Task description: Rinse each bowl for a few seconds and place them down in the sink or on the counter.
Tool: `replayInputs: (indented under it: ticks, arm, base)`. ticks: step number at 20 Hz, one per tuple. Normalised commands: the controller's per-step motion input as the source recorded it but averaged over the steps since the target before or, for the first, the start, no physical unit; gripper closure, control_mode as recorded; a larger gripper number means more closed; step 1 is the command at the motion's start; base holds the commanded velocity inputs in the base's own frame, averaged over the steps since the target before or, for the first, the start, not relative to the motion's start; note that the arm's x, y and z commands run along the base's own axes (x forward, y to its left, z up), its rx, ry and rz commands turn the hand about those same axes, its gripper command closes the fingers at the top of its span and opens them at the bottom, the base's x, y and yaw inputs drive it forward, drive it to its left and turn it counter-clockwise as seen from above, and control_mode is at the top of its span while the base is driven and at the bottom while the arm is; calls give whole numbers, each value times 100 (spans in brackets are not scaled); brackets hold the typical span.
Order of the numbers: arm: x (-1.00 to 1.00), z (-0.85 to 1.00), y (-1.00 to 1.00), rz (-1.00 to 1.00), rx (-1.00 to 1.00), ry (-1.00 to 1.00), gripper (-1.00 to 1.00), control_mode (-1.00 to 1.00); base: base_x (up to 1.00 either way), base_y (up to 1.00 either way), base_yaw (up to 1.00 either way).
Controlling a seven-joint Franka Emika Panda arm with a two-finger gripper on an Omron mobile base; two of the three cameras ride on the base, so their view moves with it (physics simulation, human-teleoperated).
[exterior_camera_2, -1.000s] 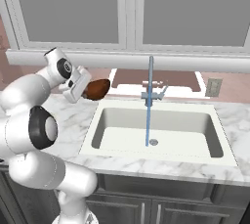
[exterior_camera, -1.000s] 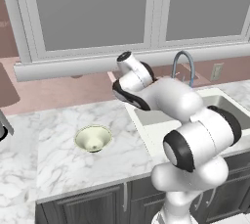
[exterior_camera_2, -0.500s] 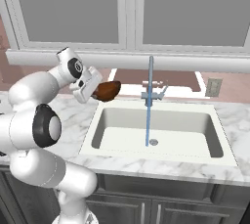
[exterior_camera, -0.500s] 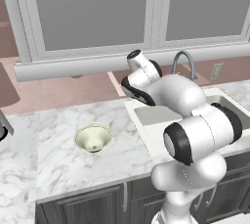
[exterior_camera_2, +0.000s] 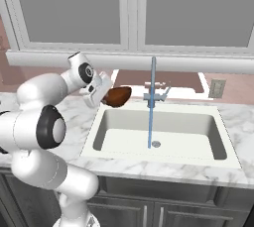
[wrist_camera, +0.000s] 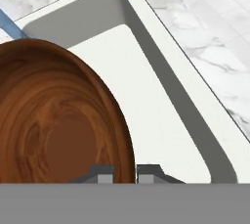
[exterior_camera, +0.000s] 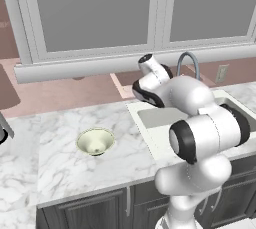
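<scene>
My gripper [exterior_camera_2: 105, 93] is shut on the rim of the dark reddish-brown bowl [exterior_camera_2: 118, 96], holding it tilted in the air over the left end of the sink [exterior_camera_2: 213, 122]. In the hand view the gripper [wrist_camera: 124, 173] pinches the brown bowl's [wrist_camera: 53, 120] edge, one fingertip inside and one outside, with the white basin [wrist_camera: 146, 86] below. The bowl hangs left of the water stream [exterior_camera_2: 150, 117] and apart from it. The pale cream bowl [exterior_camera: 95, 141] sits upright on the marble counter [exterior_camera: 60, 163], left of the sink [exterior_camera: 150, 118].
Water runs from the grey faucet [exterior_camera_2: 155, 92] straight down to the drain [exterior_camera_2: 156, 144]. A window sill [exterior_camera_2: 198, 65] runs behind the sink. Dark cabinets [exterior_camera: 90, 208] with metal handles stand under the counter. My own arm [exterior_camera: 200, 128] rises in front of the basin's near edge.
The arm has swung to the right, carrying the brown bowl from above the counter to above the sink's left end, closer to the water stream. The cream bowl has stayed put.
</scene>
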Motion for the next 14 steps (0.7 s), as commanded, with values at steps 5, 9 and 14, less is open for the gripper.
replayInputs:
  ticks: [5, 9, 14]
  arm:
    - [5, -17, -36, -4, 0, 0, 100, -100]
    - [4, -16, -38, -4, 0, 0, 100, -100]
    - [7, -18, -35, -3, 0, 0, 100, -100]
  base:
    - [0, 0, 0]
    - [0, 0, 0]
    - [0, 0, 0]
